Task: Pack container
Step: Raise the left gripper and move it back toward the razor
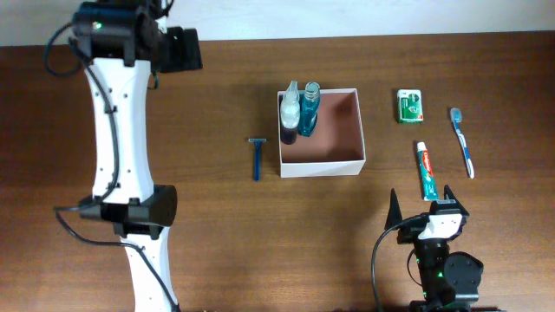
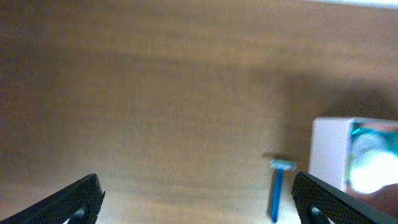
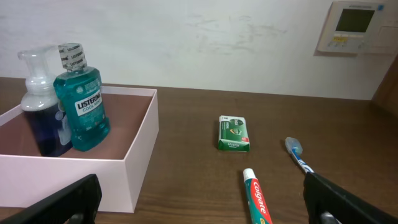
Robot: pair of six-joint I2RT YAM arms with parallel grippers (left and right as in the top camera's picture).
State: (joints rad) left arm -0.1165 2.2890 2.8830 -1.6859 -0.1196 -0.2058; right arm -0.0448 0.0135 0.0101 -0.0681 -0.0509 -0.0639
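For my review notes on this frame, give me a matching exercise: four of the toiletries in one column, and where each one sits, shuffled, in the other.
Things:
1. razor
2. mouthwash bottle
3. green packet
4. toothbrush

Places:
A. standing inside the container
B. furthest right, past the toothpaste tube
C. lying alone, left of the container
D. right of the container, beyond the toothpaste tube's cap end

Pairs: 1-C, 2-A, 3-D, 4-B.
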